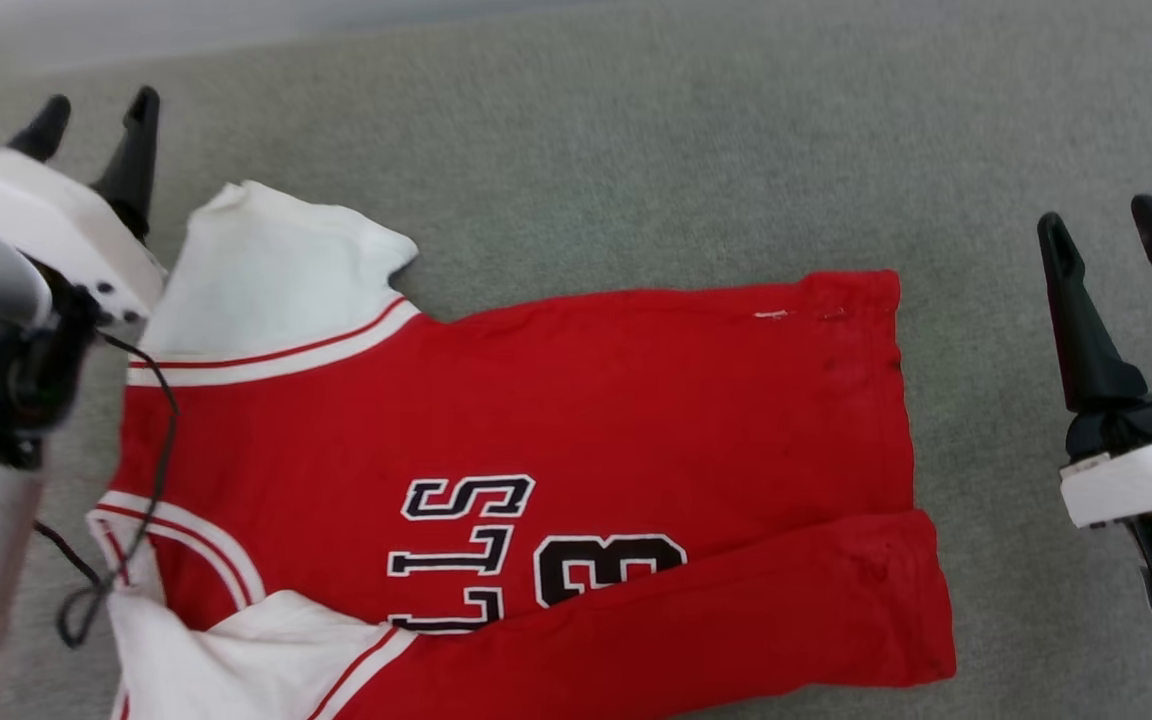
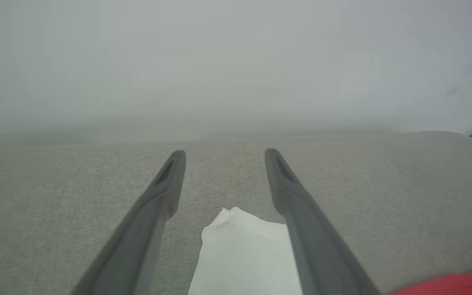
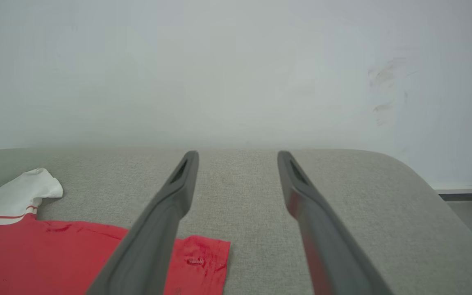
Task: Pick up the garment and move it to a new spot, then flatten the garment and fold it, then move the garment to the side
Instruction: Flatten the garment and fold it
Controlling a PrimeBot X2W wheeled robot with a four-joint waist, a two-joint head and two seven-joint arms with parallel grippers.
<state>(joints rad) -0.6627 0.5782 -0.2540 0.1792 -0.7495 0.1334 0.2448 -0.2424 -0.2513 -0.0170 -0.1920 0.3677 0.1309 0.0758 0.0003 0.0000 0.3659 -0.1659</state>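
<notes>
The garment, a red jersey with white sleeves, striped trim and black numerals, lies spread on the grey cushioned surface, its near long edge folded over the body. My left gripper stands open and empty just past the far white sleeve at the garment's left end. In the left wrist view that sleeve lies low between the open fingers. My right gripper is open and empty, off the garment's right hem. The right wrist view has the red hem beneath its left finger.
A pale wall rises behind the grey surface, whose rounded far right corner drops to the floor. A thin black cable from my left arm hangs over the garment's left end.
</notes>
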